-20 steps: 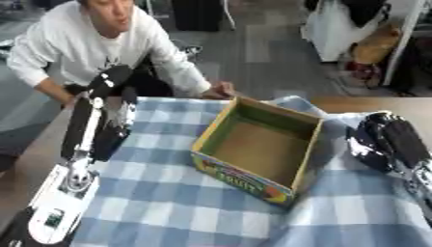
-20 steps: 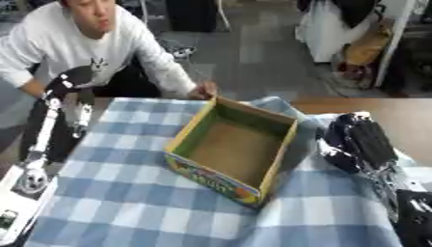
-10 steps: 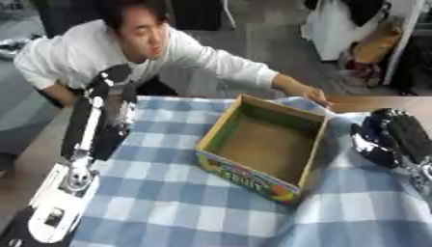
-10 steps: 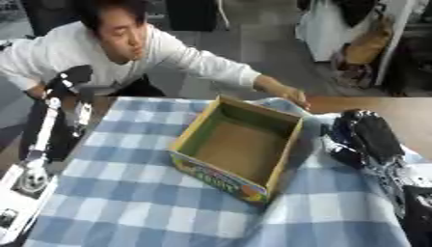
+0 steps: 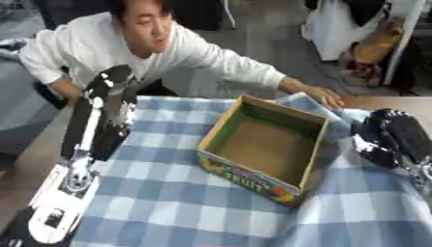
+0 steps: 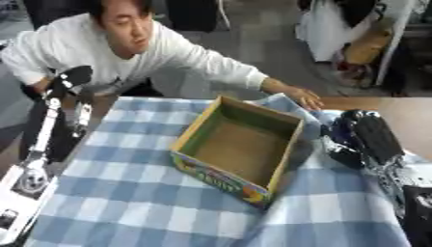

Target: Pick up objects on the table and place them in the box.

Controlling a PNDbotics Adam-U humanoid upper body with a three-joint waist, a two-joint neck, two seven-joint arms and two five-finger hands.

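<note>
The box [image 5: 266,144] is an open cardboard carton with green inner walls and a colourful printed outside. It stands empty in the middle of the blue-and-white checked cloth [image 5: 168,193]. No loose object shows on the cloth. My left hand [image 5: 111,78] is raised at the far left, level with the table's far edge and well away from the box. My right hand [image 6: 363,135] hovers closed just right of the box, fingers pointing away from me, with nothing in it. A person's hand [image 5: 325,96] lies on the bunched cloth at the box's far right corner.
The person in a white top leans over the table's far edge. The cloth is rucked up along the box's right side [image 5: 337,125]. Bare wooden table [image 5: 397,102] shows at the far right. My left forearm [image 5: 72,169] runs along the table's left edge.
The person's hand has swept from the box's far left corner across to its far right corner. Both of my hands have stayed about where they were.
</note>
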